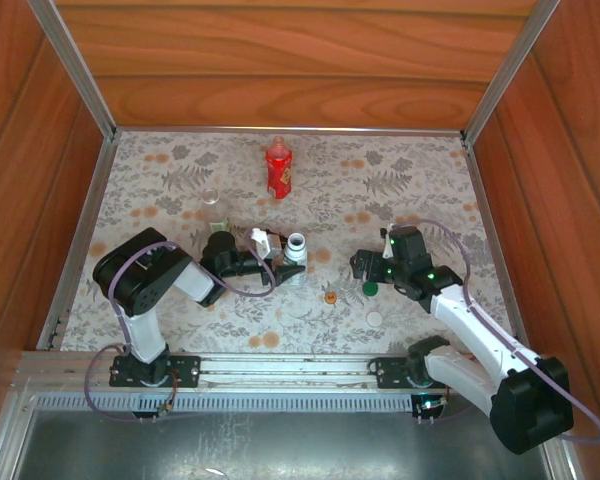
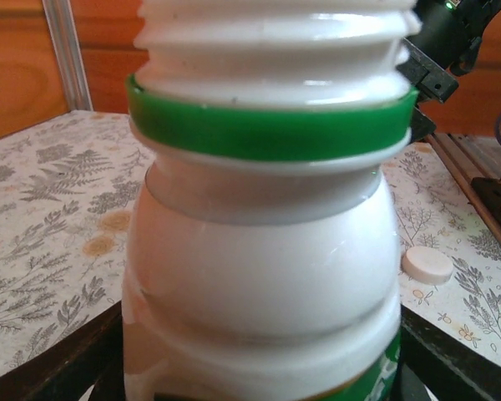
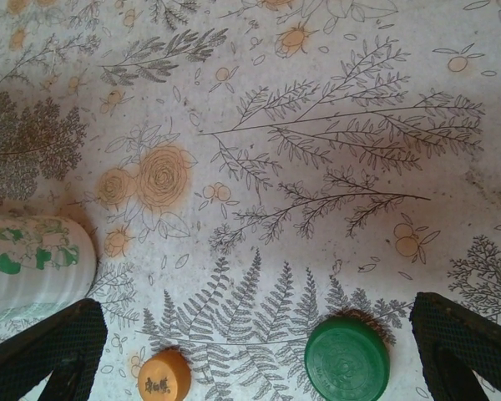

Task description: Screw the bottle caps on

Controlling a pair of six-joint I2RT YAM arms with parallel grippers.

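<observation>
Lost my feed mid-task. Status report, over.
Left end effector flanks uncapped white bottle, grip unclear. Right end effector open over green cap. Orange cap close beside it.

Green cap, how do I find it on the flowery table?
Look at the flowery table, on the right side by the right gripper. The green cap lies flat right by its open jaws. The orange cap and white cap lie nearby, but it alone is dark green.
</observation>
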